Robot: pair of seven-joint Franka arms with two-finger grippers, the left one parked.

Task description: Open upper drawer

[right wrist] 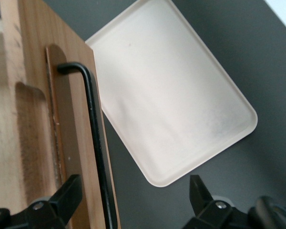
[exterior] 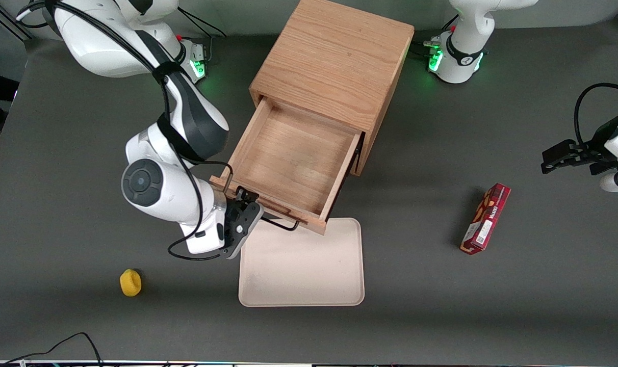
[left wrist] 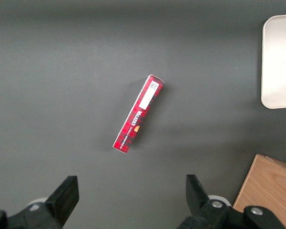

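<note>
The upper drawer of the oak cabinet stands pulled far out, showing its plain wooden inside, with nothing in it. Its front panel carries a black bar handle, which also shows in the right wrist view. My right gripper is at the drawer's front, at the handle's end toward the working arm. Its fingers are open wide, one over the drawer front and one over the table, with the bar between them and untouched. The lower drawer is hidden under the upper one.
A beige tray lies on the grey table just nearer the front camera than the drawer front; it also shows in the right wrist view. A red snack box lies toward the parked arm's end. A small yellow object lies toward the working arm's end.
</note>
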